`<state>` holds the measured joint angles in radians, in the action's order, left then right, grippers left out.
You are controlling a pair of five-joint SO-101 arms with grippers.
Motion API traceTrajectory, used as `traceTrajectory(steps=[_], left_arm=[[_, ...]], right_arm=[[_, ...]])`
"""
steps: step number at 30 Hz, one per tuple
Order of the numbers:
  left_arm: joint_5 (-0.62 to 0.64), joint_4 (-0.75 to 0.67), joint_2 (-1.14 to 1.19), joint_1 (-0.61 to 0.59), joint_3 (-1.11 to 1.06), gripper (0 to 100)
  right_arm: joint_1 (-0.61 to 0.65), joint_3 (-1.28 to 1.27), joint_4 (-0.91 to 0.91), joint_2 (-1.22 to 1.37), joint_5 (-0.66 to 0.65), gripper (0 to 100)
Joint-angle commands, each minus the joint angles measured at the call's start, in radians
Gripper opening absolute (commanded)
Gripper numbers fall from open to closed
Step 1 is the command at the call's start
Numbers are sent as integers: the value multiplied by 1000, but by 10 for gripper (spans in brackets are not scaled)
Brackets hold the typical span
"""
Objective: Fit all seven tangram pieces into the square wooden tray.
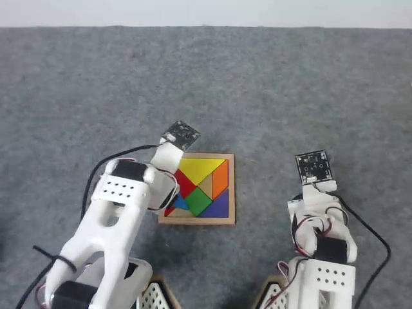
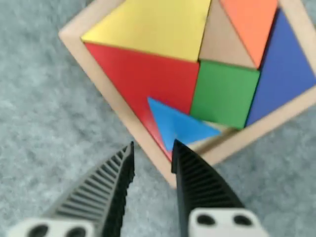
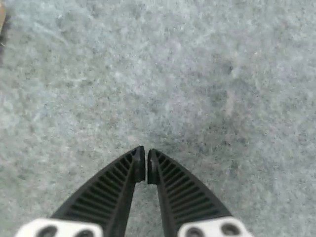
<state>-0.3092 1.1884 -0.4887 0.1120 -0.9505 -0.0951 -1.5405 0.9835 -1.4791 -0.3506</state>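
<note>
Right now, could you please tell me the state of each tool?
Left tool: open, holding nothing, above the tray edge.
Right tool: closed, holding nothing.

the left gripper (image 2: pixel 153 146) is hanging with its fingers apart by the corner of the wooden tray (image 2: pixel 105 84), where a small blue triangle (image 2: pixel 175 123) is lying crooked, partly on the red triangle (image 2: pixel 148 74), next to the green square (image 2: pixel 224 91).
</note>
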Motion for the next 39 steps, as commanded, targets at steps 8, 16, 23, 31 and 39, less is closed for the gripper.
traceTrajectory(steps=[8, 16, 23, 31, 39], left_arm=[[48, -25, -32, 74, 10, 133], [54, -54, -32, 199, -8, 133], [29, -71, -31, 206, -39, 133], [17, -106, -31, 206, -71, 133], [-18, -109, -31, 198, -94, 133]], right_arm=[[-10, 8, 8, -18, -8, 9], [-12, 8, 8, -16, -6, 9], [-10, 8, 8, -16, -6, 9], [-8, 8, 8, -16, -8, 9], [-8, 8, 8, -16, -9, 9]])
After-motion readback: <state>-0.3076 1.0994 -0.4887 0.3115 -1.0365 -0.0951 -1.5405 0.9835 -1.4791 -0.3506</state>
